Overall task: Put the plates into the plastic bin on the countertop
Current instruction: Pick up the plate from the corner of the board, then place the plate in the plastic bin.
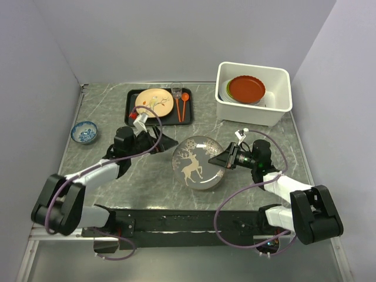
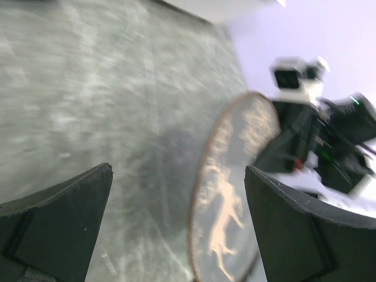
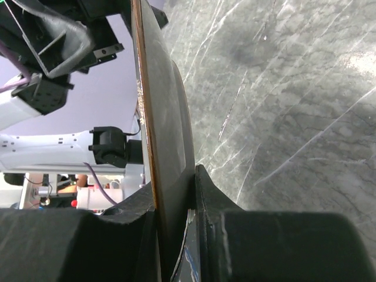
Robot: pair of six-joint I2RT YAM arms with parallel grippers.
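Plate position governs the next move: the reindeer-patterned plate (image 1: 197, 163) is over the middle of the countertop (image 1: 147, 173), its right rim clamped by the right gripper (image 1: 221, 160). The left gripper (image 1: 169, 142) stands just left of the plate, jaws spread wide — holding nothing. The plastic bin (image 1: 252, 113) lies far and slightly right of the clamped rim, so we judge the right arm the nearer carrier.
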